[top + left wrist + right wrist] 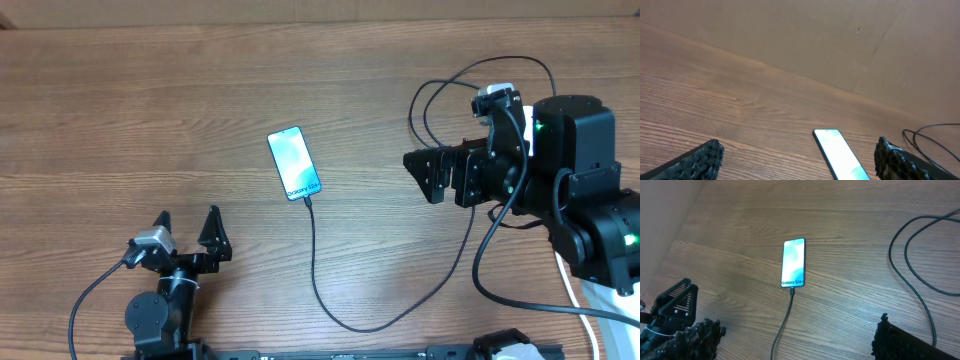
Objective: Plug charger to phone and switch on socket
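Note:
The phone [295, 163] lies flat mid-table, its light blue screen lit. It also shows in the left wrist view [840, 155] and the right wrist view [793, 262]. The black charger cable [318, 290] has its tip at the phone's near end [792, 291]; it loops along the front and runs up under the right arm. My left gripper [187, 218] [797, 152] is open and empty, near the front, short of the phone. My right gripper [420, 176] [797, 327] is open and empty, right of the phone. The socket is mostly hidden under the right arm; a white part [608, 300] shows.
Loops of black cable [440, 95] lie at the back right, also seen in the right wrist view [912, 265] and the left wrist view [932, 137]. A thick white cord [572, 285] runs by the right arm's base. A brown wall [815, 40] backs the table.

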